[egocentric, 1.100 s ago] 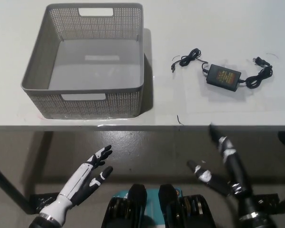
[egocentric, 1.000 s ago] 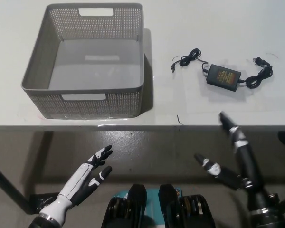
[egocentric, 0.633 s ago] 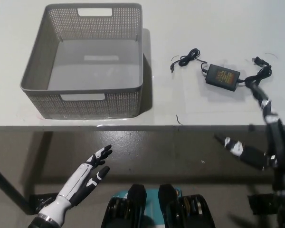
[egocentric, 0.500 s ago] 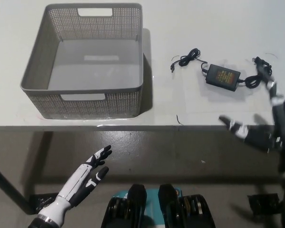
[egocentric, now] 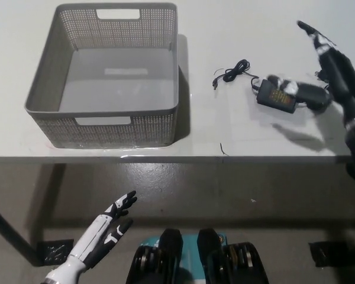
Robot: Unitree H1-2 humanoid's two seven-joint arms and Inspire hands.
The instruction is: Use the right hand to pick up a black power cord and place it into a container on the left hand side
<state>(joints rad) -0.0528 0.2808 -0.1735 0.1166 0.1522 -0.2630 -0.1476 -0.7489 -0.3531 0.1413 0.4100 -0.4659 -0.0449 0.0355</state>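
Observation:
The black power cord's adapter brick (egocentric: 276, 96) lies on the white table (egocentric: 236, 127), right of centre, with a thin coiled lead (egocentric: 231, 73) running off to its left. My black right hand (egocentric: 322, 65) hovers open above the brick's right end, fingers spread, hiding the plug end of the cord. A grey perforated basket (egocentric: 103, 74) stands empty on the left part of the table. My white left hand (egocentric: 103, 231) rests open below the table's front edge at lower left.
The table's front edge (egocentric: 177, 157) runs across the middle of the view, with dark floor below it. A short dark scrap (egocentric: 223, 149) lies near that edge, between basket and adapter.
My right arm has swung up from below the table's front edge, out to the right, and now over the adapter. The left hand has shifted slightly. Cord and basket have not moved.

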